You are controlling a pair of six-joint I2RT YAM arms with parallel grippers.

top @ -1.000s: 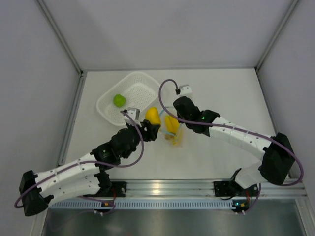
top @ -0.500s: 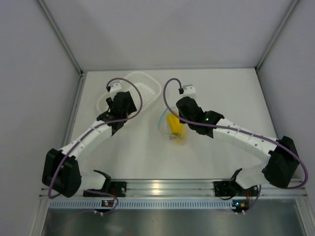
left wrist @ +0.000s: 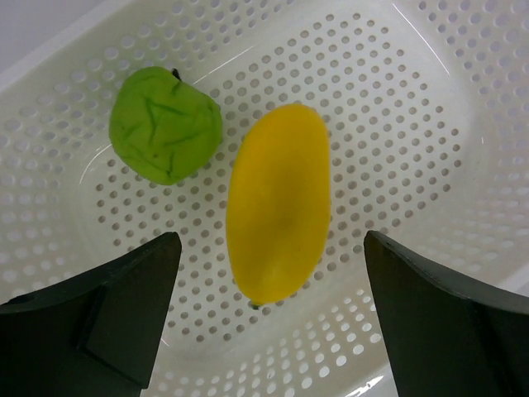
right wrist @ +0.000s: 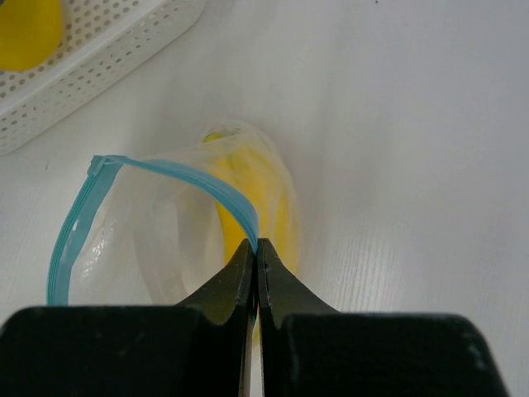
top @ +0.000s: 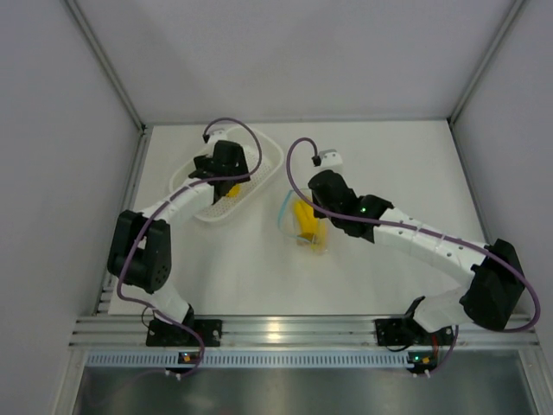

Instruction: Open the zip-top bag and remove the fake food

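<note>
Risk on the left looks slight. The left gripper (left wrist: 271, 248) hangs over the white basket (left wrist: 430, 99) at ten o'clock on the table (top: 389, 164), fingers spread wide and holding nothing. The oval fruit (left wrist: 279, 215) lies on the basket floor right beneath it, with the green fruit (left wrist: 165, 124) just beside that at ten o'clock. If this arm pulls away low, a finger could catch the basket wall and drag it.

Near the table's middle the zip-top bag (right wrist: 157, 231) lies with its mouth gaping. The right gripper (right wrist: 256, 258) is clamped on the blue zip strip (right wrist: 165, 169), and the banana bunch (right wrist: 273, 207) sits inside the bag. The pinch takes only a thin edge. I judge it could slip free under a tug on the banana, or the light bag could lift along with the fruit.

From above, the left arm hides the green fruit and the right wrist covers the pinch. Crinkled plastic blurs the banana, so how deep it sits cannot be told.
</note>
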